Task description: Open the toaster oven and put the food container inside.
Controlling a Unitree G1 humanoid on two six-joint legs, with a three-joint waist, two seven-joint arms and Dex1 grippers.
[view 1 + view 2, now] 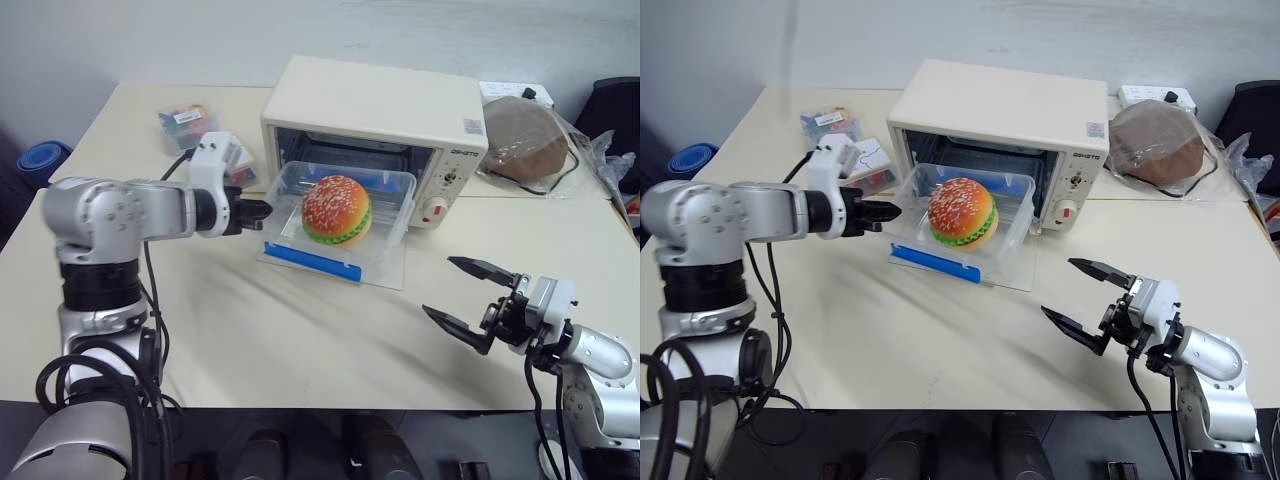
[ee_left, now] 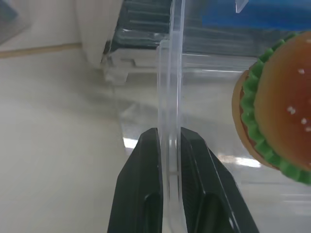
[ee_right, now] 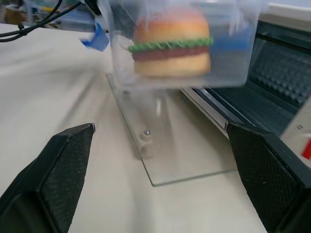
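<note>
Left gripper (image 1: 262, 210) pinches side wall of clear plastic burger box (image 1: 340, 222), held before open cream toaster oven (image 1: 380, 120). Keep box level, feed straight in. Right gripper (image 1: 470, 297) spread wide, empty.

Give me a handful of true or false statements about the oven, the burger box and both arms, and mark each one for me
1. The toaster oven has its glass door open. True.
2. The left gripper is shut on a wall of the food container. True.
3. The right gripper holds the food container. False: its jaws stand wide open, apart from the box, over the table.
4. The food container is fully inside the oven. False: it is in front of the opening, above the lowered door.
5. The burger lies loose on the table. False: it is inside the clear container.
</note>
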